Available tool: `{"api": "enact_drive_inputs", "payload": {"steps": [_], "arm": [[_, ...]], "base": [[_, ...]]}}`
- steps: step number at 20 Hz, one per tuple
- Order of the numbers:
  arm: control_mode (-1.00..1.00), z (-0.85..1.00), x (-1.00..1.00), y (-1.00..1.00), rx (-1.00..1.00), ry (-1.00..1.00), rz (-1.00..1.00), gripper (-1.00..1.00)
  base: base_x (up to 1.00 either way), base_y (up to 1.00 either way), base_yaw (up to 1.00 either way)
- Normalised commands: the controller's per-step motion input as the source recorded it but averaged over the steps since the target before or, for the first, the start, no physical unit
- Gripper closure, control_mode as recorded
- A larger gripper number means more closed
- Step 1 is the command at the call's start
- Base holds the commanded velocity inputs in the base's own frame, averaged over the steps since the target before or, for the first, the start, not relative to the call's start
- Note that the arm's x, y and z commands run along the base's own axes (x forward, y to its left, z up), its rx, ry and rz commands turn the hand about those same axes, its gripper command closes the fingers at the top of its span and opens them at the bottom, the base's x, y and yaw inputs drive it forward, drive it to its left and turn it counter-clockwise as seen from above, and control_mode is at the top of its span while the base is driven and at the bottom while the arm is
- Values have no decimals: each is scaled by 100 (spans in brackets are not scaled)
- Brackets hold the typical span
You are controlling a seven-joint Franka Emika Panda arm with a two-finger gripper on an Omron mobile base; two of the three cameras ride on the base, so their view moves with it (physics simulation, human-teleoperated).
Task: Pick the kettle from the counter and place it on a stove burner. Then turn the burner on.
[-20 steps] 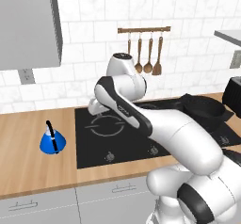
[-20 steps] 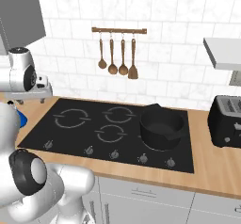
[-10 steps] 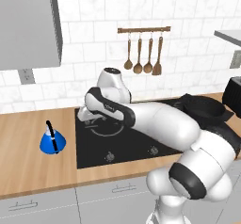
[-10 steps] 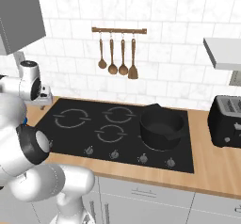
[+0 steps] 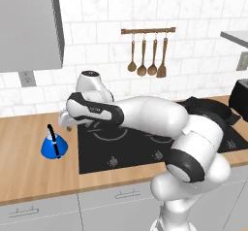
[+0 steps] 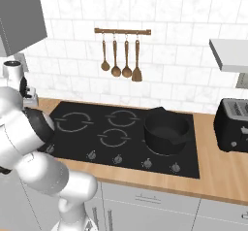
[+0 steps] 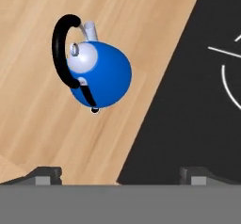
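Our gripper [image 7: 120,173], fingers spread wide, hovers above the blue kettle [image 7: 100,75] standing on the wooden surface [image 7: 42,124] beside the cooktop [image 7: 188,105].

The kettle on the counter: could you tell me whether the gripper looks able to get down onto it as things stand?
Probably yes. The kettle stands alone on the counter, beside the black cooktop, with nothing over it. The gripper hangs above, jaws apart, though it sits a little off to the side and would need centring.

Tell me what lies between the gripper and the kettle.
Nothing: in the hand view only bare counter separates the gripper from the kettle, with the cooktop alongside.
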Motion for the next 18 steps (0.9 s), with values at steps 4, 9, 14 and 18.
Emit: {"api": "enact_drive_inputs", "payload": {"steps": [4,9,14,18], "arm": [[-100,-1,0,67,-6,0,0,-100],[-100,-2,3,57,-5,0,0,-100],[-100,-8,20,34,-4,0,0,-100],[-100,-33,29,9,-1,0,0,-100]], "base": [[0,0,0],[0,0,0],[0,0,0],[0,0,0]]}}
